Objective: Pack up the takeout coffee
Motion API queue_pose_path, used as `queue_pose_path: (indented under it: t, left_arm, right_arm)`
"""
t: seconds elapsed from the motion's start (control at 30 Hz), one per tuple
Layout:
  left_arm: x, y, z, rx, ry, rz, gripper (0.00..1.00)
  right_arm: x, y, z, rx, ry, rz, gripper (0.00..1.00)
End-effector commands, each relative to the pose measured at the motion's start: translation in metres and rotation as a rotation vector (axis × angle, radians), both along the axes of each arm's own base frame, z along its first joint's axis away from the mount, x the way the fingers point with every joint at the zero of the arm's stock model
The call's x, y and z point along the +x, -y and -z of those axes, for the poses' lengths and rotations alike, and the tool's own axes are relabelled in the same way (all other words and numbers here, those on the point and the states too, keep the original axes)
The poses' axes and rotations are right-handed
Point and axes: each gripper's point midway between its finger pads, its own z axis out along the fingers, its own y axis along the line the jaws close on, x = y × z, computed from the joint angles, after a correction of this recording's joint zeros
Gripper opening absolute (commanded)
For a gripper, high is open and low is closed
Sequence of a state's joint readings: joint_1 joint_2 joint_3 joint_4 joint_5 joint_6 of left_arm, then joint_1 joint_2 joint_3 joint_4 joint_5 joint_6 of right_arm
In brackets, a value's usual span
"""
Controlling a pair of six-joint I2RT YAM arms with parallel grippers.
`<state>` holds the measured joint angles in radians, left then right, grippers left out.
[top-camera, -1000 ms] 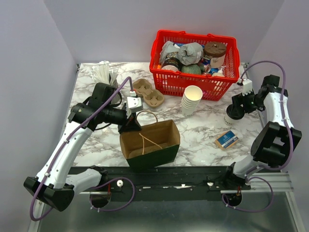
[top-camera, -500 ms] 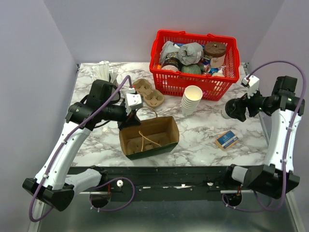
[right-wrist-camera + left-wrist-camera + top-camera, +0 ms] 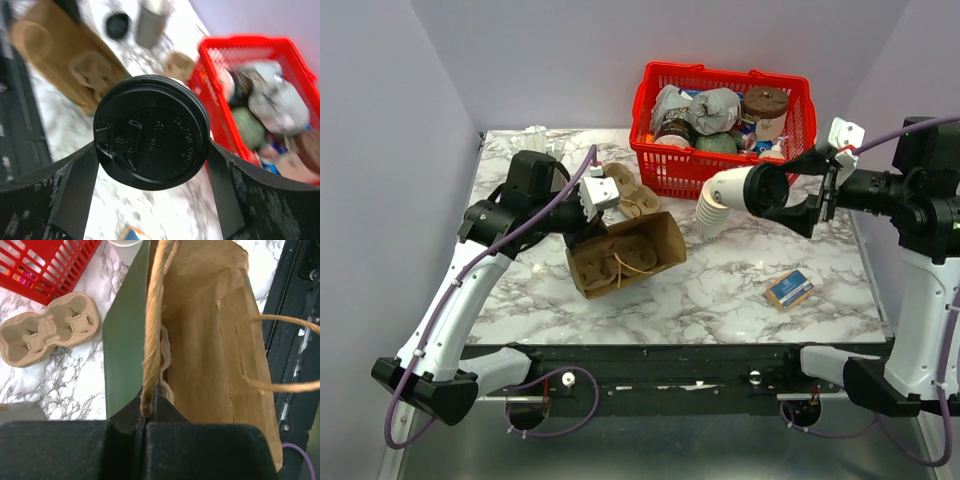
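Observation:
The takeout coffee cup, white with a black lid, hangs on its side in the air in front of the red basket. My right gripper is shut on it, a finger on each side just behind the lid. The brown paper bag with a green side stands on the table, its mouth open upward; a tan carrier shows inside. My left gripper is shut on one twine handle, pinched at the fingertips. The second handle hangs loose.
A red basket full of packets stands at the back. A stack of white paper cups stands right under the held cup. A cardboard cup carrier lies behind the bag. A small blue and orange box lies front right.
My right arm has lifted the cup off the table at the far right, swung it left and tipped it sideways. My left gripper has pulled the handle back, shifting the bag.

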<state>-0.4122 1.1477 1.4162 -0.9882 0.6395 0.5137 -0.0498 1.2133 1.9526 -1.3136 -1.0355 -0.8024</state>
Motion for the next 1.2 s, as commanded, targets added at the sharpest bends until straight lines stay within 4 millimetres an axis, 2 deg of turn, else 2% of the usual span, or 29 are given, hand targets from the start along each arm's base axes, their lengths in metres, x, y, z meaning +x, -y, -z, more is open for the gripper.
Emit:
queue_pose_path:
  t: [0.0, 0.07, 0.13, 0.3, 0.4, 0.53, 0.57, 0.67, 0.77, 0.8, 0.9, 1.13, 1.17]
  left_arm:
    - [0.012, -0.002, -0.009, -0.003, 0.046, -0.037, 0.0]
    - [0.01, 0.0, -0.011, -0.014, 0.041, -0.025, 0.0]
    - [0.009, 0.001, -0.012, -0.02, 0.031, -0.027, 0.0]
    - [0.003, 0.003, -0.013, -0.033, 0.019, -0.005, 0.0]
    - [-0.002, 0.003, -0.015, -0.043, 0.018, -0.001, 0.0]
    - [-0.015, 0.002, -0.013, -0.055, 0.013, 0.034, 0.0]
    - [-0.019, 0.002, -0.012, -0.055, 0.008, 0.044, 0.0]
    - [-0.027, 0.002, -0.013, -0.068, 0.006, 0.062, 0.0]
    - [-0.032, 0.003, -0.017, -0.085, 0.012, 0.078, 0.0]
    - [-0.033, 0.003, -0.018, -0.088, 0.01, 0.081, 0.0]
    - [-0.038, 0.006, -0.019, -0.111, -0.011, 0.087, 0.0]
    - [-0.054, 0.006, -0.01, -0.141, -0.06, 0.093, 0.0]
    - [-0.055, 0.006, -0.009, -0.144, -0.061, 0.09, 0.0]
  right_arm:
    - [-0.048, -0.045, -0.011, 0.123, -0.198, -0.198, 0.72]
    - [-0.05, -0.057, -0.015, 0.128, -0.182, -0.245, 0.72]
    - [-0.055, -0.072, -0.007, 0.108, -0.191, -0.309, 0.71]
    - [-0.067, -0.104, 0.028, -0.021, -0.17, -0.427, 0.7]
    - [-0.059, -0.119, 0.04, -0.052, -0.159, -0.428, 0.69]
    - [-0.044, -0.134, 0.043, -0.071, -0.161, -0.42, 0.69]
    - [-0.042, -0.136, 0.037, -0.067, -0.148, -0.421, 0.69]
    - [-0.031, -0.144, 0.046, -0.106, -0.15, -0.4, 0.68]
    - [-0.029, -0.153, 0.06, -0.172, -0.108, -0.425, 0.68]
    - [-0.029, -0.157, 0.072, -0.218, -0.088, -0.425, 0.68]
    - [-0.03, -0.171, 0.083, -0.28, -0.019, -0.449, 0.67]
    - [-0.031, -0.195, 0.106, -0.406, 0.17, -0.479, 0.65]
    - [-0.031, -0.196, 0.115, -0.427, 0.174, -0.482, 0.65]
